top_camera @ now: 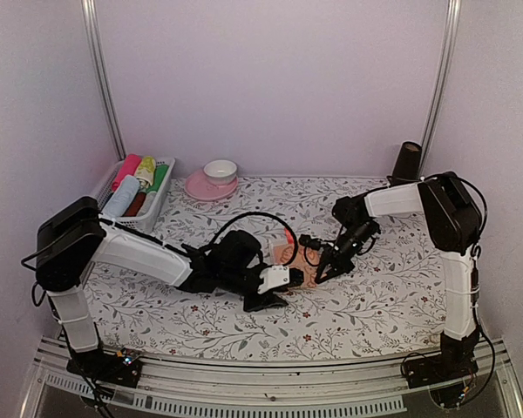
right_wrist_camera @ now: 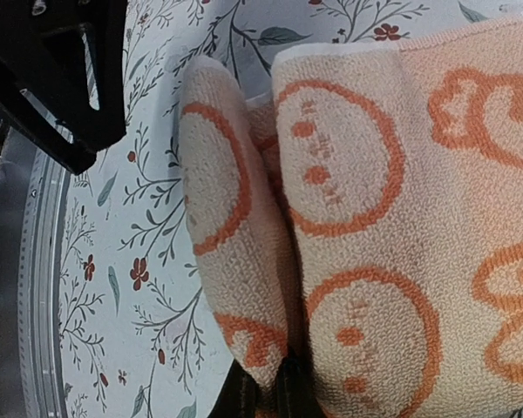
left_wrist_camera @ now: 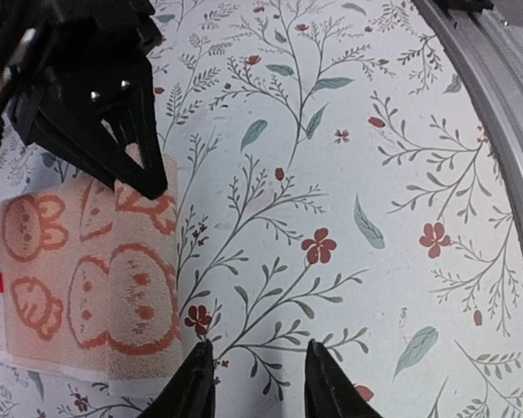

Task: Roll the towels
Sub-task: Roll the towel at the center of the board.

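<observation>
Currently: rolling step on the peach towel, first turn only.

Left rear corner of the table: white basket of coloured rolls, with a pink plate and white bowl beside it. Both are well apart from the work.

Left gripper: fingers spread, nothing between them. It hovers over the bare floral sheet, just beside the towel's near side and not touching the cloth.

Peach-orange towel: lies about mid-table between the two grippers. It is mostly flat, with one edge lifted and curled over into a loose fold.

Right gripper: fingers pressed together, pinching one end of that curled edge.

Right rear corner: dark cup, close behind the right arm. No pale blue towel is identifiable on the sheet.

Judgement on technique: the fold is held at one end only, so turning it now would skew the roll into a cone.
- The left gripper should take the free end of the same edge.
- Both ends should then turn together, low and snug to the cloth, with the flat part kept on the sheet.

Room:
- Open sheet lies all round the towel, widest toward the right edge and the near edge.
- The tight spot is between the two grippers, which sit close together over a small cloth.
</observation>
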Robot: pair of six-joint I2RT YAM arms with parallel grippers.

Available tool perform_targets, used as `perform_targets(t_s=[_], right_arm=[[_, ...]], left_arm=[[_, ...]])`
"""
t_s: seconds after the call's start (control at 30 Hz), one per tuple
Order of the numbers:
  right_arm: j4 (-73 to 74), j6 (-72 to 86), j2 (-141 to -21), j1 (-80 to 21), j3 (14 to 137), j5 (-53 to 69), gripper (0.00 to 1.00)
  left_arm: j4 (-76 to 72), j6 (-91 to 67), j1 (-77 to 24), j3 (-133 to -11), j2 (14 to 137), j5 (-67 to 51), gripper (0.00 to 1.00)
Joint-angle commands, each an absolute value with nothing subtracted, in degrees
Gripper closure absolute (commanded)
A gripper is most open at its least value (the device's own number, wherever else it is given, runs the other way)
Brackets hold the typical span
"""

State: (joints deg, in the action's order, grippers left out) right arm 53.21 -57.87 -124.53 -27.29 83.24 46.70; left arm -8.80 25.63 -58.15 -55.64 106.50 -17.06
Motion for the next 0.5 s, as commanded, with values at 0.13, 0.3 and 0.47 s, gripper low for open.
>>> perform_targets(t_s=[0.13,0.3,0.47], right_arm=[[55.4,-55.6,-127.1,-27.0,84.6,45.3,0.97],[55.4,-55.6,-127.3,-27.0,84.6,45.1,0.97],[55.5,-55.8,-127.5,-27.0,84.6,45.0,0.97]], left_arm=[[-11.6,33.4,-60.9,-57.8,108.6,-7.1,0.65],[-13.1,34.9,-61.0,-58.5,110.1,-4.8,0.65],[-13.3,35.3,-60.9,-59.5,111.9,-1.9,0.64]])
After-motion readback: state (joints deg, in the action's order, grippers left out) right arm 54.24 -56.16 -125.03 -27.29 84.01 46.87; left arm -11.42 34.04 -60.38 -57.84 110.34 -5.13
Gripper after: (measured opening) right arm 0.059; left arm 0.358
